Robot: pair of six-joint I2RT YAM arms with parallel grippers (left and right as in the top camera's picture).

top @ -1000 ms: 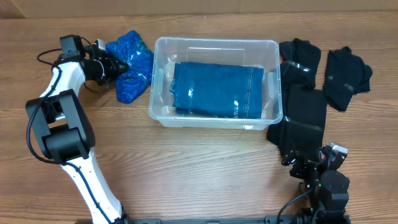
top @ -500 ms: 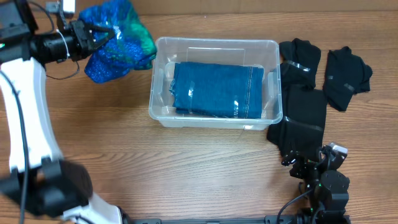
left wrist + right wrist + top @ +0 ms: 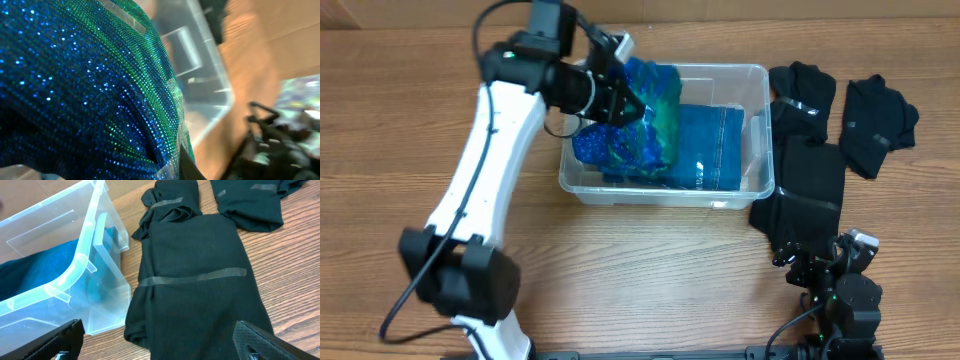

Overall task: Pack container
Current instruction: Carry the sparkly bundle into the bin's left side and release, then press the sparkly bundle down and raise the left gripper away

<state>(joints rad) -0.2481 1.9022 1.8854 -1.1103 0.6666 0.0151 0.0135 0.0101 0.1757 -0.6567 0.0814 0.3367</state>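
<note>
The clear plastic container [image 3: 760, 75] stands mid-table with a folded blue cloth [image 3: 710, 145] lying in it. My left gripper [image 3: 620, 100] is shut on a sparkly blue-green garment [image 3: 638, 135] and holds it over the container's left half, where it hangs down inside. In the left wrist view the sparkly garment [image 3: 85, 95] fills about the left half of the frame, with the container [image 3: 200, 55] behind it. My right gripper [image 3: 160, 340] is open and empty, low near the front edge, just in front of a black garment [image 3: 200, 290] and next to the container's corner [image 3: 75, 275].
Three black garments lie right of the container: one at the back [image 3: 805, 95], one at the far right [image 3: 880, 125], one nearer the front [image 3: 805, 200]. Bare wood tabletop [image 3: 620, 270] lies in front and left of the container.
My left arm has lifted the sparkly garment from the table left of the container and swung it right, over and into the container. The right arm has not moved.
</note>
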